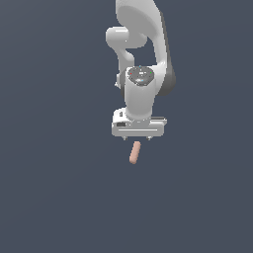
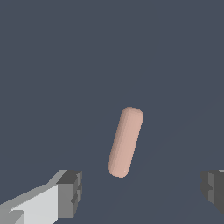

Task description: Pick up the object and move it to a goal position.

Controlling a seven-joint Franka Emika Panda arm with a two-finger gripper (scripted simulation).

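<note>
The object is a small salmon-pink capsule (image 1: 134, 152) with rounded ends, lying on the dark grey floor just below the white gripper in the exterior view. In the wrist view the capsule (image 2: 125, 141) lies slightly tilted, ahead of the gap between the two fingers. My gripper (image 2: 142, 192) is open wide and empty, with one dark finger pad (image 2: 70, 192) on one side and the other pad (image 2: 214, 189) at the frame's edge. In the exterior view the fingertips show just below the gripper's white body (image 1: 138, 126). The gripper does not touch the capsule.
The white Panda arm (image 1: 143, 59) rises behind the gripper in the exterior view. The floor (image 1: 49, 173) is a plain dark grey surface. No other objects and no goal marker show in either view.
</note>
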